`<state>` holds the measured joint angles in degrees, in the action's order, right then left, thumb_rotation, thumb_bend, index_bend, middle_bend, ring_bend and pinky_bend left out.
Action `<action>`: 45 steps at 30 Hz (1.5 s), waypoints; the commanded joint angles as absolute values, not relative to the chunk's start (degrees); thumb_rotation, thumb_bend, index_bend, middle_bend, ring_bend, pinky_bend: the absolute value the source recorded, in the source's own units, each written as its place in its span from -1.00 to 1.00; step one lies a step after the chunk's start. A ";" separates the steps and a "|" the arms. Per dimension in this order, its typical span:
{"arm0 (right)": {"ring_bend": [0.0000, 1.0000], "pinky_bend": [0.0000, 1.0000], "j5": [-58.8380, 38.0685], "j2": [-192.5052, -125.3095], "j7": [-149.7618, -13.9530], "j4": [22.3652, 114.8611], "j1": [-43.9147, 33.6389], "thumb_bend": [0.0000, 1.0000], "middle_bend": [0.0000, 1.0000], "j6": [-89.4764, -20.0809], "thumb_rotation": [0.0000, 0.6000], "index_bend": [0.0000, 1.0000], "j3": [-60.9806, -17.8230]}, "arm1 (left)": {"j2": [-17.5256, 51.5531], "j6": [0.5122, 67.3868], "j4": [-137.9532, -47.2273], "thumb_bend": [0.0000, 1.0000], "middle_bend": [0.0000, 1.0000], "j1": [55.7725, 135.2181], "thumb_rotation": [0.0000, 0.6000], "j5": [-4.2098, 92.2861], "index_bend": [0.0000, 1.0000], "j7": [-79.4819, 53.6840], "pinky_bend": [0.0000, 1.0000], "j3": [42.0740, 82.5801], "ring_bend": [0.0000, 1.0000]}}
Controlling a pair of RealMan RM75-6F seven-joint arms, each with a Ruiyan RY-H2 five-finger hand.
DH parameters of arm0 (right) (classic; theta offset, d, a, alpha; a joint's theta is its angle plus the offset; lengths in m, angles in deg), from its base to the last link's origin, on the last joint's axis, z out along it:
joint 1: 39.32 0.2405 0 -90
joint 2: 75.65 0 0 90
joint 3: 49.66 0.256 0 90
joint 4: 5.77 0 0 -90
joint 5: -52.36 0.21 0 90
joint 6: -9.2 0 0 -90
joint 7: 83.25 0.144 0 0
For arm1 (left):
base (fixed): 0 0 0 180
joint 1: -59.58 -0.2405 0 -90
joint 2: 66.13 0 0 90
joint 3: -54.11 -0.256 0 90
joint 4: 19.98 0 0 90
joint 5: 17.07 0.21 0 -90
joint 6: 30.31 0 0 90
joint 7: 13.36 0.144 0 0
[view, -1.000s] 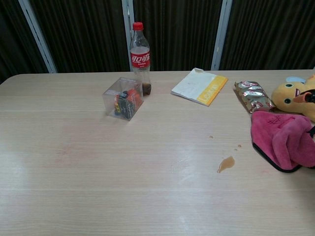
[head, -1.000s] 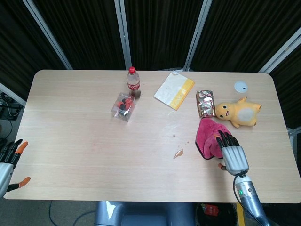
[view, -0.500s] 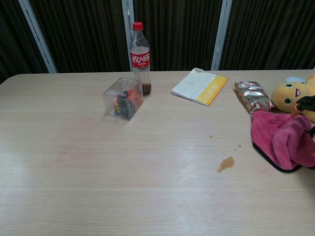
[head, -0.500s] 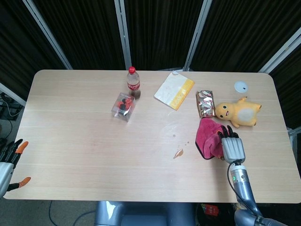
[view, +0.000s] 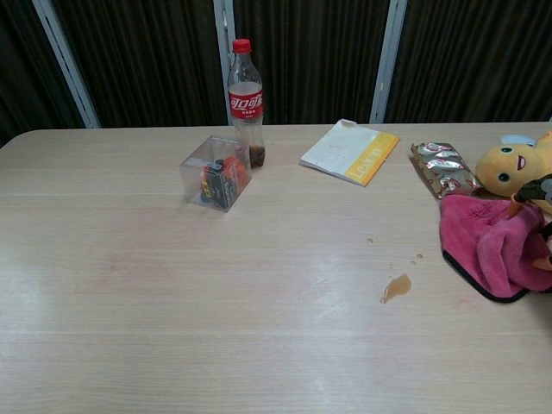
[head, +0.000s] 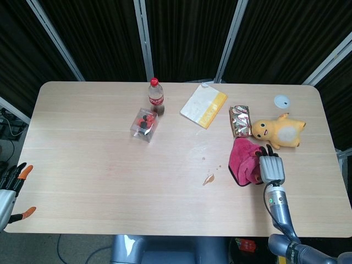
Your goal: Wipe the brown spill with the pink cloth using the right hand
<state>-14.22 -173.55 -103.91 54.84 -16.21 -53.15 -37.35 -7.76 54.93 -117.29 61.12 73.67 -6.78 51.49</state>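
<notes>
While 1 s ago it was higher, right hand (head: 270, 166) now sits lower gripping pink cloth (head: 245, 160) just right of brown spill (head: 208, 179); bottle (view: 245, 100) label red, white script; left hand (head: 11, 190) fingers spread, empty.

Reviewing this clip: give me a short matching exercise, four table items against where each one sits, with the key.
Items:
1. brown spill
2. pink cloth
3. cola bottle
4. yellow plush toy

Places:
A. beside the clear box, far side of the table
B. under the right robot hand
C. bare tabletop, left of the cloth
D. near the table's right edge, past the foil snack packet

Pairs: 1-C, 2-B, 3-A, 4-D
</notes>
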 commanded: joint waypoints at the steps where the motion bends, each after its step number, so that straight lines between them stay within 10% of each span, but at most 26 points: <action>1: -0.49 -0.01 -15.01 -174.62 -102.79 53.08 -15.64 -0.45 -0.37 -53.43 1.00 -0.11 -37.56 | -7.80 54.81 -117.37 -1.00 -1.00 61.13 1.00 73.52 -1.00 -6.72 -1.00 51.50 -1.00; 9: 0.02 0.44 -17.74 -175.88 -98.96 50.83 -15.12 0.07 0.14 -55.14 1.00 0.41 -38.19 | -7.84 54.74 -117.47 -1.00 -1.00 61.15 1.00 73.38 -1.00 -6.95 -1.00 51.50 -1.00; 25: 0.06 0.47 -20.89 -174.27 -102.87 69.38 -13.95 0.09 0.18 -59.19 1.00 0.46 -38.51 | -7.80 54.58 -117.88 -1.00 -1.00 61.10 1.00 73.13 -1.00 -6.51 -1.00 51.42 -1.00; 45: 0.06 0.47 -25.41 -184.02 -109.69 77.77 -14.02 0.10 0.18 -55.11 1.00 0.47 -50.01 | -7.99 54.40 -117.87 -1.00 -1.00 61.17 1.00 72.92 -1.00 -7.36 -1.00 51.44 -1.00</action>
<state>-25.09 -183.60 -109.48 76.98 -13.85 -55.22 -49.56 -7.98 54.40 -117.87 61.17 72.91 -7.37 51.44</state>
